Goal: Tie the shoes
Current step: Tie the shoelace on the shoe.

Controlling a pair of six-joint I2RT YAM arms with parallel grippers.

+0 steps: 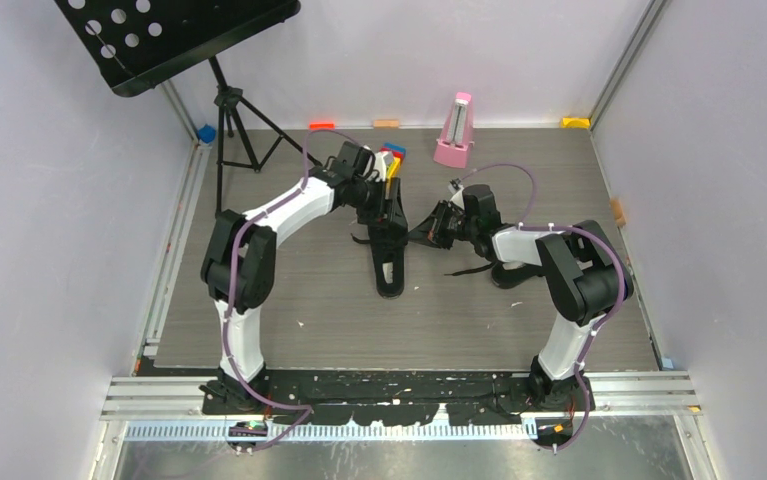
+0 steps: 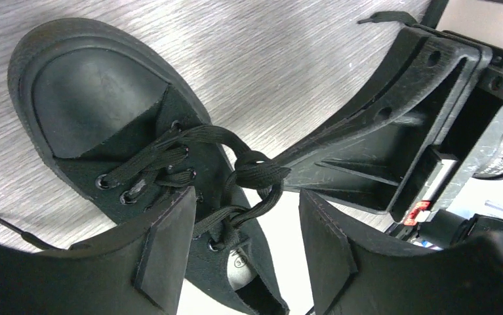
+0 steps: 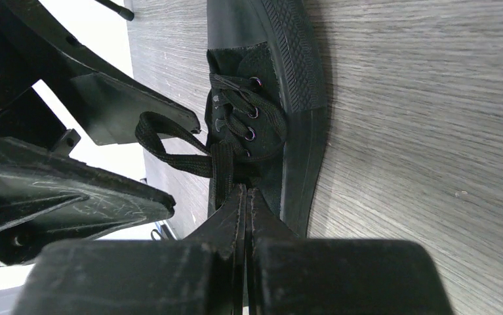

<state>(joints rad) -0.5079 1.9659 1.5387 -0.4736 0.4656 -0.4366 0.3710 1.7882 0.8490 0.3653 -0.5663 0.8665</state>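
One black shoe (image 1: 391, 268) lies mid-table with its heel toward the arms' bases; it also shows in the left wrist view (image 2: 98, 98) and the right wrist view (image 3: 288, 125). Its black lace (image 2: 255, 172) is crossed into a loose loop above the eyelets. My left gripper (image 2: 245, 200) is open, its two pads either side of that loop, touching nothing. My right gripper (image 3: 245, 190) is shut on the lace (image 3: 222, 170) right beside the shoe. A dark shape under my right arm (image 1: 507, 272) looks like the other shoe, mostly hidden.
A black music stand (image 1: 184, 40) on a tripod stands back left. A pink metronome (image 1: 454, 130) stands at the back centre. Coloured blocks (image 1: 393, 155) lie just behind my left gripper. Walls close in both sides.
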